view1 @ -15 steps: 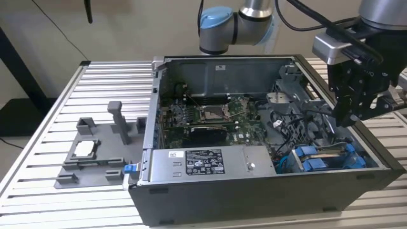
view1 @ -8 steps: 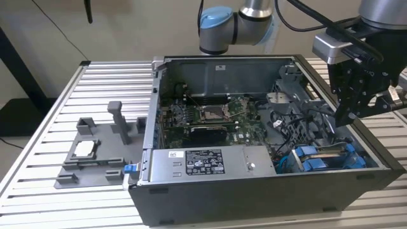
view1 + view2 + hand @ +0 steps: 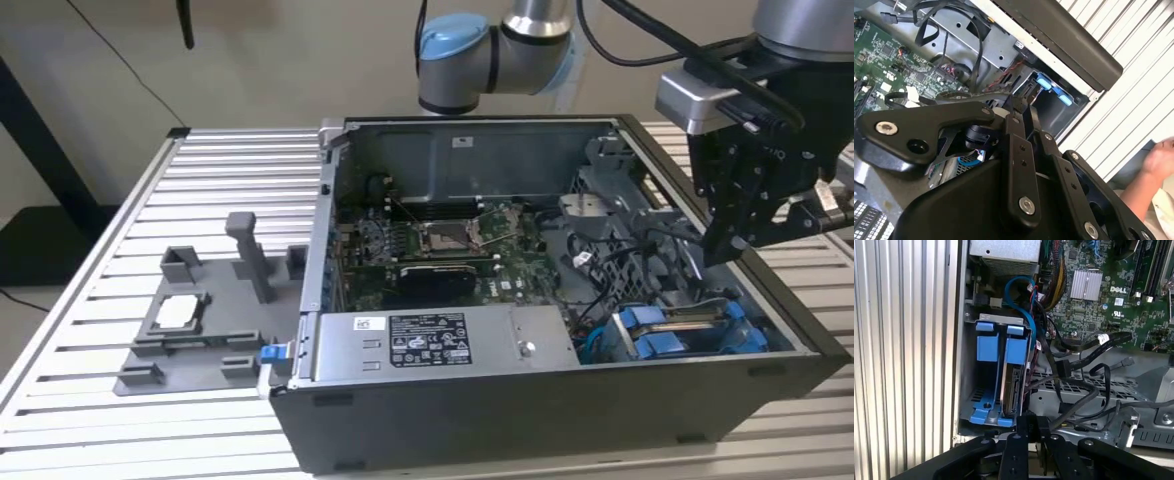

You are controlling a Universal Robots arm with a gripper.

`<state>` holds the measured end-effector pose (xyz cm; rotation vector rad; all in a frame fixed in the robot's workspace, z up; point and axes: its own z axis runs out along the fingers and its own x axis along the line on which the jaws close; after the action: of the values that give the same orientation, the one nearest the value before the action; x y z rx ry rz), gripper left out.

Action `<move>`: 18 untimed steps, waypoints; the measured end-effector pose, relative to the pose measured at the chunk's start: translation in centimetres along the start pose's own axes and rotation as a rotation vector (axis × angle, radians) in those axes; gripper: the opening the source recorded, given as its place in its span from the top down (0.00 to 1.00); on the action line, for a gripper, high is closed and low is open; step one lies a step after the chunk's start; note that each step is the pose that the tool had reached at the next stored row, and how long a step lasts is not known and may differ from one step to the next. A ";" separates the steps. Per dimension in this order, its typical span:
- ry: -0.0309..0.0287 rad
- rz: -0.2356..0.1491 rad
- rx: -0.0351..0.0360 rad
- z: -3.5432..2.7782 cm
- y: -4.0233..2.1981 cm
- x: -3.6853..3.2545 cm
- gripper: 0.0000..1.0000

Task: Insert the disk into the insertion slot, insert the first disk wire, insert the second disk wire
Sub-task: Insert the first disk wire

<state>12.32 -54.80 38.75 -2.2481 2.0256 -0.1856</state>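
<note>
- The slatted table (image 3: 227, 170) carries the computer case (image 3: 534, 410), which lies on its side with the panel off; I judge that is so its bays face up to your arm.
- The insertion slot (image 3: 1000, 318) is in the case's near corner on the exterior view's right, hard against the case wall; its blue tabs mark the mouth.
- The disk (image 3: 1013, 390) is already in that slot, standing on edge in the bay nearer the motherboard (image 3: 1089, 295); it looks like a thin silver-grey slab, bare metal edge towards you, framed by bright blue plastic; how fully it is seated you cannot tell.
- Your gripper (image 3: 1034, 424) hangs over the case, above the slot and close by the disk's exposed edge; its fingertips look pressed together, and whether a wire end is caught between them you cannot tell; that placing suits the wire steps rather than the disk step.
- Loose black wires (image 3: 1079, 390) loop just beside the slot, on the motherboard side, within easy reach of the disk; a blue cable (image 3: 1021, 295) arches over the slot's far end.
- A person's hand (image 3: 1160, 159) rests beyond the table's edge.
</note>
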 end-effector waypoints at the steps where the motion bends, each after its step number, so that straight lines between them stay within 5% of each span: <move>1: -0.0014 0.000 -0.0126 0.02 -0.02 0.00 0.81; 5: -0.0077 0.000 -0.0728 0.20 -0.70 0.15 0.81; 11: -0.0132 0.000 -0.1235 0.72 -2.12 0.61 0.81; 13: -0.0144 0.000 -0.1308 1.00 -2.53 0.73 0.81; 18: -0.0174 0.005 -0.1322 1.82 -2.90 0.87 0.81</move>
<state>15.55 -55.36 37.45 -2.3118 2.0919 -0.0324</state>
